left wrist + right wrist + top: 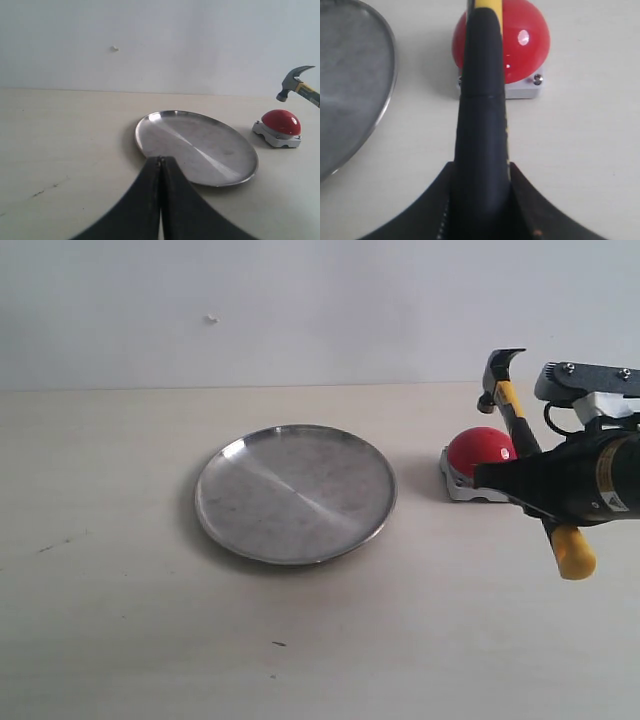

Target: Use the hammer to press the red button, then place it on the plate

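The hammer [511, 405] is held up in the air at the right, its dark claw head uppermost and its yellow end pointing down toward the front. My right gripper [520, 485] is shut on its black handle [481, 110]. The red button [481, 450] on its grey base sits on the table just below and behind the handle, apart from the head. The button [520, 40] shows right past the handle in the right wrist view. The steel plate [296, 493] lies empty in the middle. My left gripper [160, 161] is shut on nothing, well above the table.
A pale wall rises behind the light table. The plate [355, 85] and the button base stand a short gap apart. The hammer head [295, 80] hangs above the button [281, 122] in the left wrist view.
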### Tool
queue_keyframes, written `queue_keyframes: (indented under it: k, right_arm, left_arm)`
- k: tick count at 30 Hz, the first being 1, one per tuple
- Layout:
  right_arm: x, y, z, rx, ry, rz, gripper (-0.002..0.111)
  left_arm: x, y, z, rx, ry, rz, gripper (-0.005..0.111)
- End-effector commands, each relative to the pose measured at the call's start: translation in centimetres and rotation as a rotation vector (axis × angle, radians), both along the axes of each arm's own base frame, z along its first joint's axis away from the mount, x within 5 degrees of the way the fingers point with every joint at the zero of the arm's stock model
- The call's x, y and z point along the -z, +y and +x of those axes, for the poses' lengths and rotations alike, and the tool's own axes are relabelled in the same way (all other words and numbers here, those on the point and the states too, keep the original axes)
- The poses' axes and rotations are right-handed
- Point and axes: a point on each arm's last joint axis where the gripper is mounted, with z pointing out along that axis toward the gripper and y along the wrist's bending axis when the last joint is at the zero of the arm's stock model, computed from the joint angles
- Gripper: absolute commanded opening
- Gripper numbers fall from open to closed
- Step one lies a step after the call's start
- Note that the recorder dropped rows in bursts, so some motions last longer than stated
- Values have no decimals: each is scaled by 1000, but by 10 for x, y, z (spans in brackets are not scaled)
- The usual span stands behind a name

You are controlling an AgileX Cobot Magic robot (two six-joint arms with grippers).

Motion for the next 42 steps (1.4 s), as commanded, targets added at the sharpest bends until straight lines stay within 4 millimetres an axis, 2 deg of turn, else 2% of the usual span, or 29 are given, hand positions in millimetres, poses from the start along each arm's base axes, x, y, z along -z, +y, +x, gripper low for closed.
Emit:
queue_keyframes:
  k: [1,3,6,11,17,20,22,27,33,36,42]
  right_arm:
    - [-6,-1,2,22,-15,13,0]
    - [-6,-1,2,21,-16,18,0]
    - [-17,0,0,14,-59,38,0]
    - [-61,-6,-15,24,-211,74,0]
    - [-119,-17,-50,27,-439,141,0]
    - [-135,-22,-64,39,-506,155,0]
    - [-138,-25,-68,53,-516,147,0]
    - [-127,-26,-62,71,-462,99,0]
    - [-94,-16,-38,28,-320,50,0]
    - [-70,-12,-24,23,-223,22,0]
    - [-1,9,-1,-117,-49,58,0]
  left_arm:
    - [-1,0,0,0,-6,-5,0]
    - [-1,0,0,0,-6,-5,0]
    - [-1,0,0,0,-6,-5,0]
    - [-1,0,0,0,-6,-5,0]
    - [-1,0,0,0,-6,-5,0]
    - [-1,0,0,0,-6,-5,0]
    - [-1,0,0,0,-6,-5,0]
    - [-1,0,0,0,-6,-5,0]
    - [-1,0,0,0,-6,-5,0]
    - [-1,0,0,0,-6,-5,0]
    - [-1,0,0,0,-6,-5,0]
